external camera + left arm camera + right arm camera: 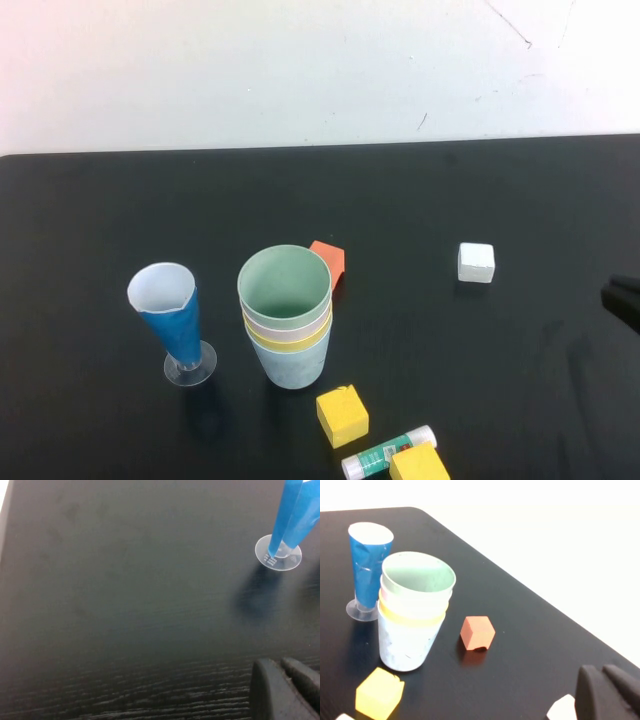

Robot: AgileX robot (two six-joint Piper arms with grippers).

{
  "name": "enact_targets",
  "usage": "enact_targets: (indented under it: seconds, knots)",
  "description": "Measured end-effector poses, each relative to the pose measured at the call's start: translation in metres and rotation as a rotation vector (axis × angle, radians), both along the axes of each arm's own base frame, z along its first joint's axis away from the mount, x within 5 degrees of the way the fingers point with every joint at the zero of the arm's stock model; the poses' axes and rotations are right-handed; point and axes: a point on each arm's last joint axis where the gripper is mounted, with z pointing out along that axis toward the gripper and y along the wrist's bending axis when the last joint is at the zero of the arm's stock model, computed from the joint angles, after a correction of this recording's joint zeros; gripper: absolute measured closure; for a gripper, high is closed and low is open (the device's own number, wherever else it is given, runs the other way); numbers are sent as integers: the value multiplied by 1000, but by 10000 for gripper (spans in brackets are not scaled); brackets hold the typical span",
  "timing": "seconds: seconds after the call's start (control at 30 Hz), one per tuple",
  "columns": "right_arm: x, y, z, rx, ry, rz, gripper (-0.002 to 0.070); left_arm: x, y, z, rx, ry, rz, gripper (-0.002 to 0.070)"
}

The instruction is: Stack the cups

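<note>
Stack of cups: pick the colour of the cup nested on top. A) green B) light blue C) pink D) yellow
A: in the high view the green cup sits innermost and highest, with the pink rim, then the yellow, showing below it, and the light blue cup outermost at the bottom.

- The right gripper (622,298) just peeks in at the right edge of the high view, well above the table. Only its dark tip shows there.
- In the right wrist view, the right gripper (610,692) sits in the corner with its two black fingers pressed together.
- The left arm cannot be seen in the high view.
- In the left wrist view, the left gripper (286,690) is closed too, and it holds nothing.
</note>
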Motion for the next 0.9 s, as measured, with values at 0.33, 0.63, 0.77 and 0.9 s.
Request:
enact_targets:
  seconds: [0.33,0.63,0.77,0.9]
  knots:
    - [2,-5,-12,-28,-21,-50,678,0,0,0,-7,1,5,676]
    - [-12,-6,-34,-80,36,24,678,0,0,0,-6,1,4,676]
    - [-20,-12,-30,-63,-10,25,678,0,0,0,-6,1,5,676]
    - [-31,-31,-21,-36,-109,-69,678,0,0,0,-6,1,5,676]
